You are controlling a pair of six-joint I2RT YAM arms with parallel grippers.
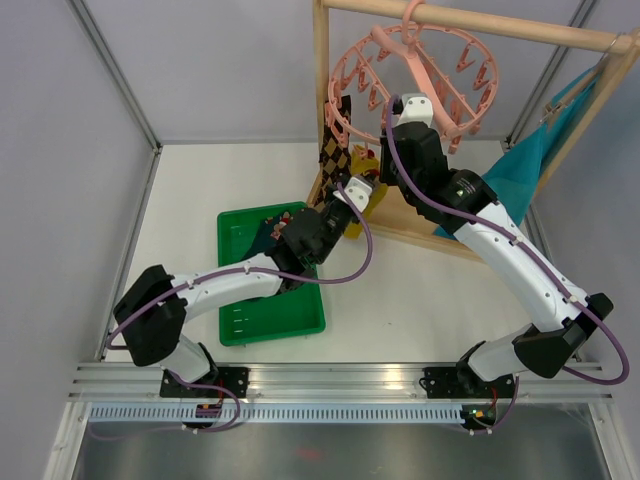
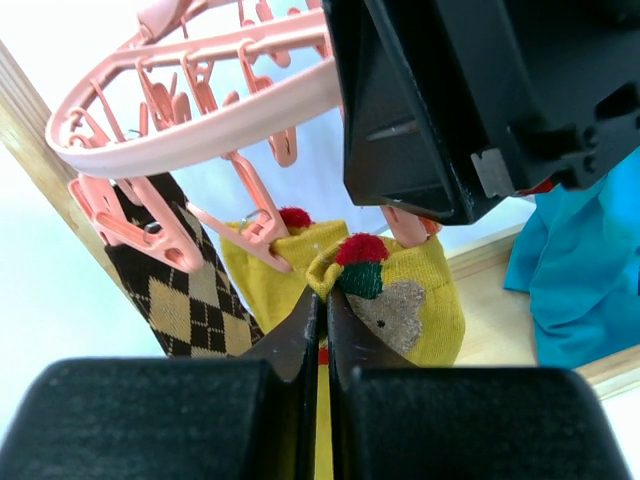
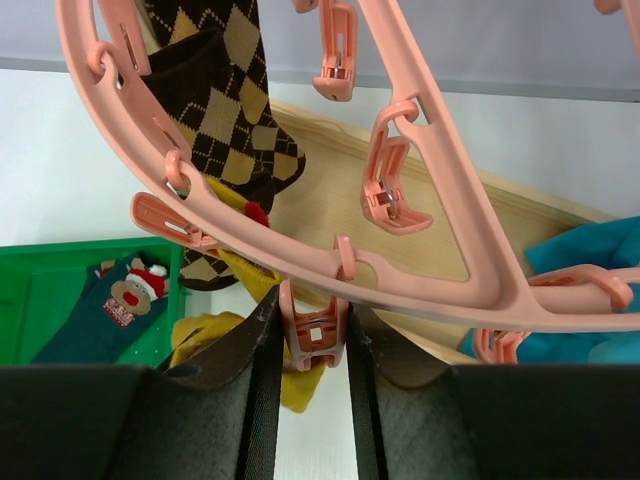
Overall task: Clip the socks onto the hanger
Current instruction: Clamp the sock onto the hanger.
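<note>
The green tray [image 1: 262, 322] on the worktop [image 1: 190, 180] holds a dark teal sock [image 3: 95, 322] with a red-and-white figure, lying flat. In the top view the left arm crosses over the tray and covers much of what lies in it.

The hanger [image 3: 440, 295] hangs from the wooden rack [image 1: 321, 90]. An argyle sock [image 2: 185, 300] and a mustard sock [image 2: 265, 275] are clipped to its ring. The left gripper [image 2: 322, 315], its fingers pressed nearly together, pinches a second mustard sock [image 2: 425, 305] by its edge just below the ring. The right gripper [image 3: 308, 335] squeezes a clip [image 3: 315, 345] between its fingers.

The right arm's black wrist fills the upper right of the left wrist view, so it cannot be told whether that clip bites the held sock. A teal cloth [image 1: 525, 165] hangs at the rack's right side and is cut off by the frame edge in both wrist views.
</note>
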